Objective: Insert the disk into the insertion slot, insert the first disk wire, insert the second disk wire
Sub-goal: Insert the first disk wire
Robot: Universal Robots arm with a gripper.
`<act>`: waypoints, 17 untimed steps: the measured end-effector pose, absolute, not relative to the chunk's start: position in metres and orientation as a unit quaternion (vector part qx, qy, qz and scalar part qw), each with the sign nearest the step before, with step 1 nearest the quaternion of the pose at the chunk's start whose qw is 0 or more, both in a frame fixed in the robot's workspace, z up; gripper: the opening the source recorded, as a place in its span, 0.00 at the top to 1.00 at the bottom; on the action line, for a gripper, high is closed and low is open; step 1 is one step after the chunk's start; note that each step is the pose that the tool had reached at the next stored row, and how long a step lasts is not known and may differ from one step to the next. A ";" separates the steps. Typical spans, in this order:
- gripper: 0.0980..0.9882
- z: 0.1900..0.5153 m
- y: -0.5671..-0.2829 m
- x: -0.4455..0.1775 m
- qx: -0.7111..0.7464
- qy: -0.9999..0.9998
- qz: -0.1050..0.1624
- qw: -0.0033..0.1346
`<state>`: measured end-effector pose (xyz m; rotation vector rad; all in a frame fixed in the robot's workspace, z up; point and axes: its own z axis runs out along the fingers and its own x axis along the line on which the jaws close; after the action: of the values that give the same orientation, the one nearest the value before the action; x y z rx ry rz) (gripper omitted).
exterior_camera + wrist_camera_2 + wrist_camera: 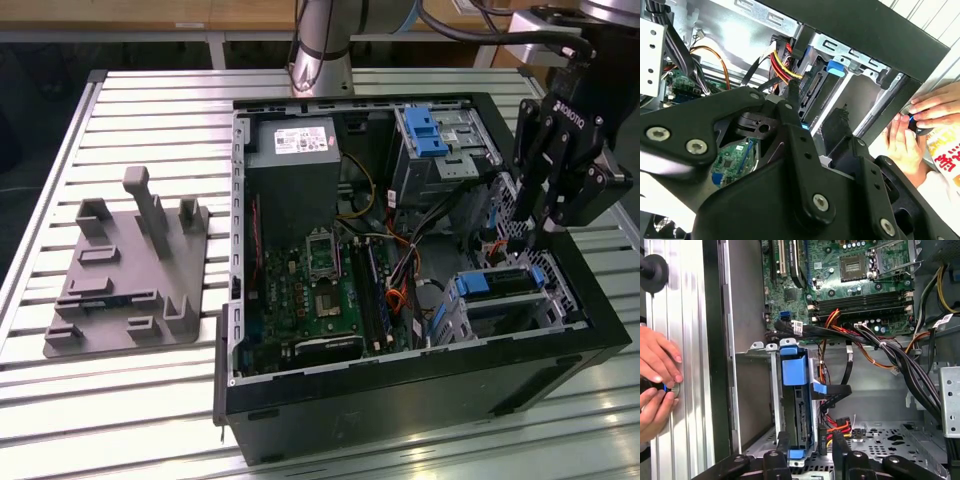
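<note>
The disk [796,375], silver in a bright blue carrier, sits inside the insertion slot [756,390], a grey perforated metal cage at the computer case's near right corner [500,310]. My gripper [811,437] hangs over the disk's connector end, partly open, one finger on each side of it. A black flat cable with a blue plug [820,388] meets the disk's edge. A bundle of red, yellow and black wires [839,424] ends at a black plug next to one finger [792,95]. In the exterior view the gripper [530,238] is just above the disk [495,283].
A person's hands [657,375] hold a small round thing on the slatted table beside the case wall, close to the cage [912,125]. Thick black cables [900,360] cross the case. A taller bay with a blue latch [425,130] stands behind. A grey fixture [130,270] lies at the exterior view's left.
</note>
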<state>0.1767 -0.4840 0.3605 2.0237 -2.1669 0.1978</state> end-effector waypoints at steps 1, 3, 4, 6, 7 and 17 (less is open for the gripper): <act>0.59 0.360 -0.484 0.177 0.679 -0.727 0.066 0.085; 0.59 0.358 -0.484 0.177 0.679 -0.727 0.066 0.085; 0.59 0.357 -0.484 0.177 0.679 -0.727 0.066 0.085; 0.59 0.355 -0.484 0.178 0.679 -0.727 0.066 0.085; 0.59 0.354 -0.484 0.178 0.679 -0.727 0.066 0.085; 0.60 0.349 -0.482 0.178 0.679 -0.727 0.066 0.085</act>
<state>0.1784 -0.4818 0.3488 2.0238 -2.1668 0.1980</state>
